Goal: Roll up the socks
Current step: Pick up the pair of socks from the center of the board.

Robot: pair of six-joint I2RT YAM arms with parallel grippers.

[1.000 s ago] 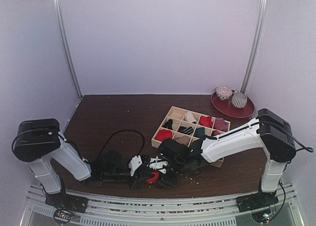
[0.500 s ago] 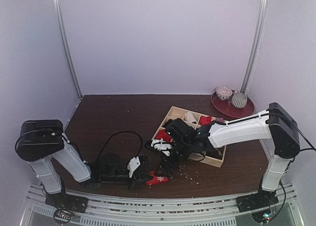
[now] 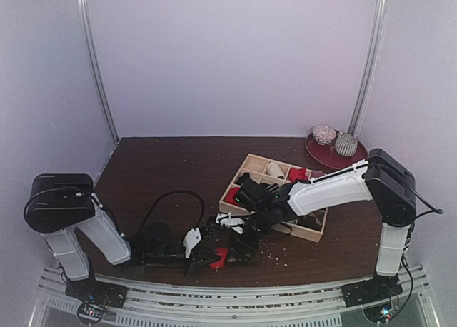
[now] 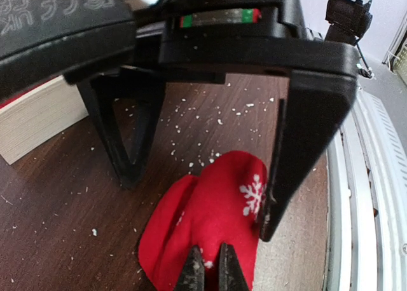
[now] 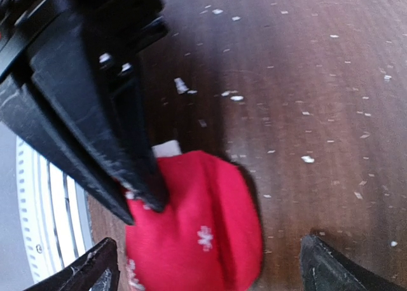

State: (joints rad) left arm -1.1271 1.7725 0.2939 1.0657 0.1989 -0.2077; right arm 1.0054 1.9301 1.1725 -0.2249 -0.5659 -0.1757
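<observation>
The red sock (image 3: 221, 258) with white snowflakes lies folded on the dark table near the front edge. In the left wrist view the red sock (image 4: 210, 221) fills the lower middle. My left gripper (image 4: 208, 273) is shut, its tips pinching the sock's near edge; from above it (image 3: 206, 256) sits just left of the sock. My right gripper (image 5: 216, 269) is open wide, straddling the sock (image 5: 203, 234) from above; from the top it (image 3: 244, 243) hovers over the sock's right side. I cannot make out the magenta sock.
A wooden divided box (image 3: 308, 232) with rolled items stands right of centre, partly under the right arm. A red plate (image 3: 353, 161) with two grey-white patterned round items sits at the back right. A black cable (image 3: 171, 193) loops left of the box. White crumbs dot the table.
My right gripper, lifted toward the box half a second ago, has come back down over the red sock. My left gripper stays low at the sock.
</observation>
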